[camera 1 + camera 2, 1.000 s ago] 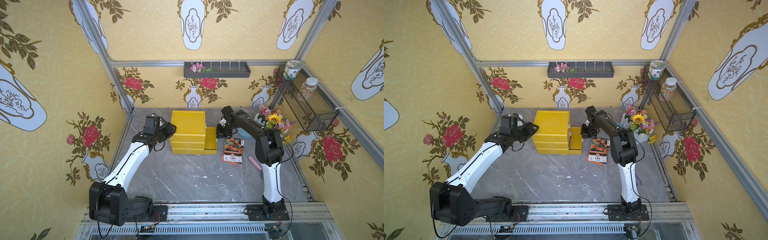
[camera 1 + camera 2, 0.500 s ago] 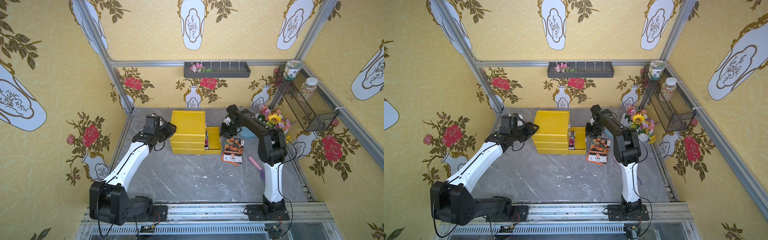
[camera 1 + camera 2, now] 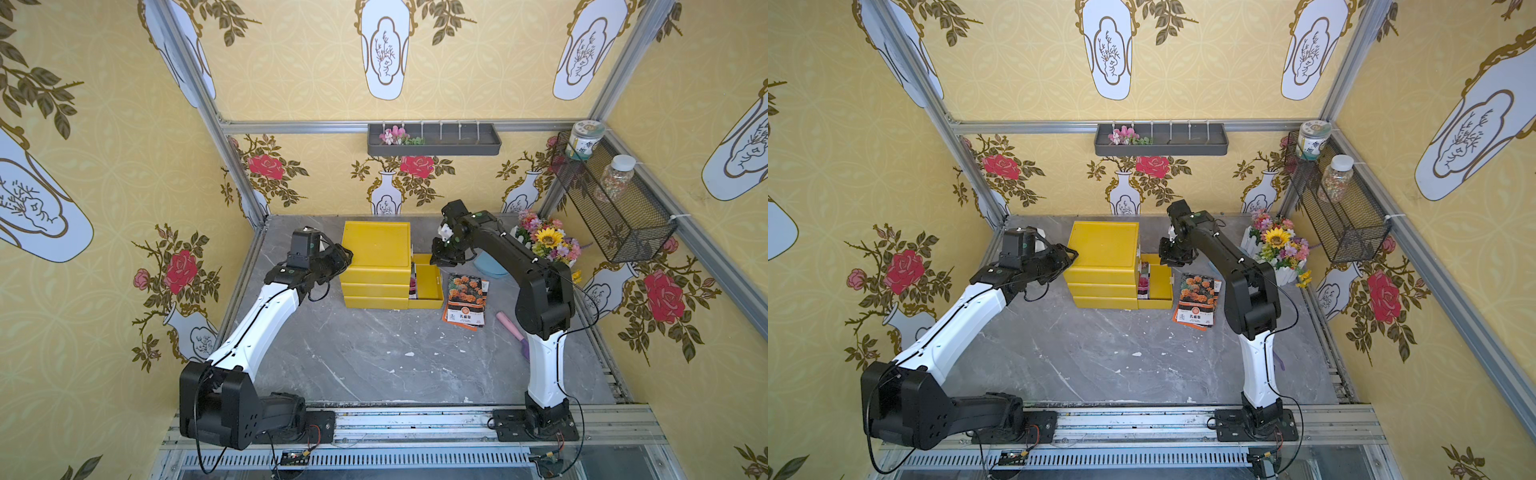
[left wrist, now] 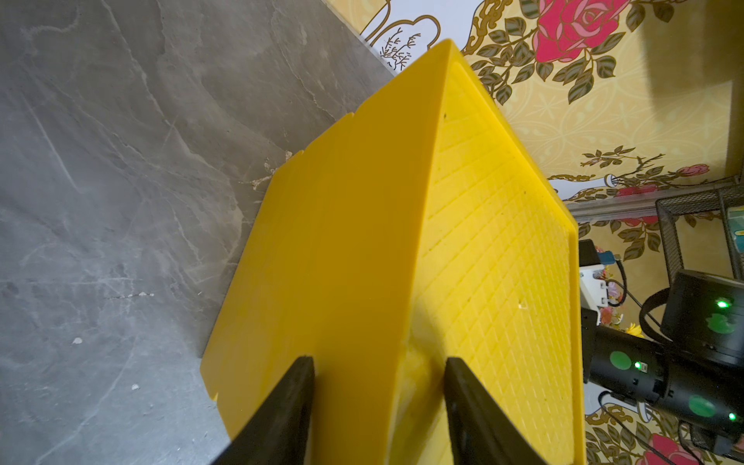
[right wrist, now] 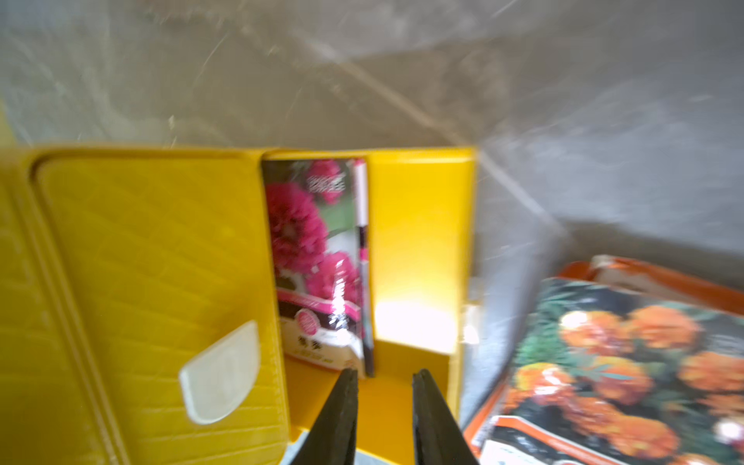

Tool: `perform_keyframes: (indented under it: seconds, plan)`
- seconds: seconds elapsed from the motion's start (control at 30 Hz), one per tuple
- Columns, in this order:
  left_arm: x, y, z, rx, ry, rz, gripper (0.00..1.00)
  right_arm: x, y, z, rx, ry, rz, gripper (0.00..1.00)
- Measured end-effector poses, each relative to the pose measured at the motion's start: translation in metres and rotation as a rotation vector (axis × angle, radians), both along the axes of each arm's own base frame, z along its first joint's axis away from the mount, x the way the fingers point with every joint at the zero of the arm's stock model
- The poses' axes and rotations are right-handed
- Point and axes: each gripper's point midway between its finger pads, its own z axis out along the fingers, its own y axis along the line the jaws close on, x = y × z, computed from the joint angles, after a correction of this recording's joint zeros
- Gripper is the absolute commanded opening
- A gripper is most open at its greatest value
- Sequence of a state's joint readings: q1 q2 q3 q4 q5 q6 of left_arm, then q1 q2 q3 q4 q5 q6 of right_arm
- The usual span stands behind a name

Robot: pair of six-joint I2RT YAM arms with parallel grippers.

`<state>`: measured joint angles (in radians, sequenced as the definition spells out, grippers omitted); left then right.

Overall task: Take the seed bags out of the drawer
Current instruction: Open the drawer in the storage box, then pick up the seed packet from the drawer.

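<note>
Grey table point(image 3: 374, 353): chest's point(image 3: 376, 245) drawer point(image 3: 426, 302) holds pink seed bag point(image 5: 318, 257) beside right hand point(image 5: 385, 372).

Chest point(image 3: 376, 249) plain bright yellow, top scored with a fine grid. Drawer point(image 3: 430, 286) same yellow. Pink seed bag point(image 5: 318, 257) in it: magenta blooms, white lower band. Marigold seed bag point(image 3: 465, 297): orange flowers on dark green, orange edge. Tabletop point(image 3: 374, 357) grey marble, pale veins. Walls point(image 3: 104, 166) yellow wallpaper, red roses, gold-outlined white vases. Left arm point(image 3: 266, 324) and right arm point(image 3: 544, 365) white links, black joints. Wire basket point(image 3: 615, 208) black. Bouquet point(image 3: 548, 243) mixed yellow, pink, purple.
</note>
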<state>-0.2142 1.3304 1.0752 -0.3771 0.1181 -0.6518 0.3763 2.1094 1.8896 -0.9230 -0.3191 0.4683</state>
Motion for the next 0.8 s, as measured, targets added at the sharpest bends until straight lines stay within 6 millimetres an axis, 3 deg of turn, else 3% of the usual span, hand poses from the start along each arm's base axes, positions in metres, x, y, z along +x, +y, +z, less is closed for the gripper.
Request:
perform_keyframes:
  seconds: [0.1,0.3,0.8]
  plan:
    - [0.000,0.000,0.000,0.000,0.000,-0.001,0.56,-0.007,0.018,-0.016,0.028,0.049,0.007,0.27]
    - [0.000,0.000,0.000,-0.001,-0.001,0.000,0.56,-0.014,0.035,-0.055,0.042,0.156,-0.001,0.28]
    - [0.000,0.000,0.000,-0.002,-0.001,0.000,0.56,-0.012,0.050,-0.075,0.094,0.205,-0.036,0.28]
